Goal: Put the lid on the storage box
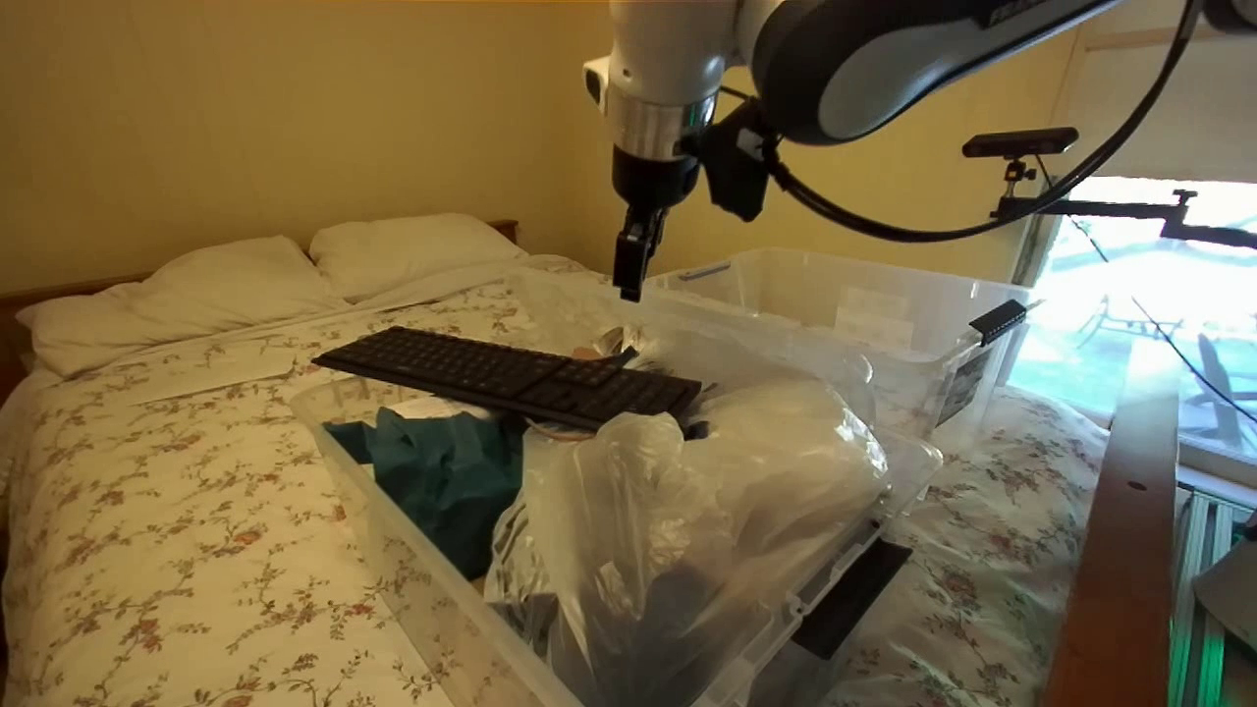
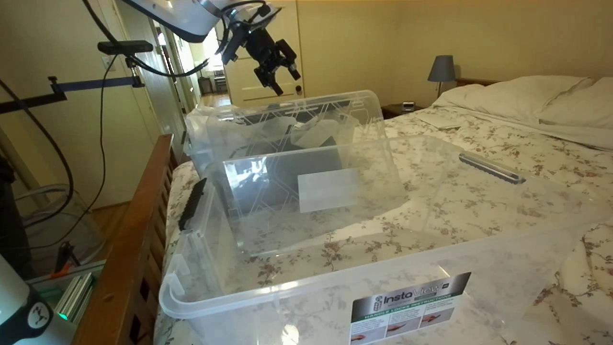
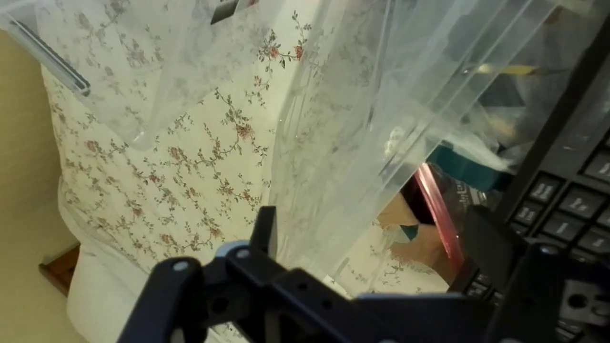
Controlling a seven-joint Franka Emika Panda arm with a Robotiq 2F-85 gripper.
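A clear storage box [image 1: 437, 579] stands on the bed, filled with a plastic bag [image 1: 707, 491], a teal cloth [image 1: 452, 471] and other items. A translucent lid [image 2: 366, 117] stands on edge, tilted, between this box and an empty clear box [image 2: 287, 290]. The lid also shows in the wrist view [image 3: 310, 162]. My gripper [image 2: 287, 83] is open and empty, above the lid's upper edge and the filled box. In the wrist view, its fingers [image 3: 374, 228] are wide apart, with the lid and box contents below between them. The fingers appear apart from the lid.
A black keyboard [image 1: 511, 378] lies across the top of the filled box, with one end past its rim. A wooden bed rail [image 2: 127, 254] runs along the bed's side. Pillows [image 1: 412, 255] lie at the head. A camera on an arm [image 1: 1021, 143] stands nearby.
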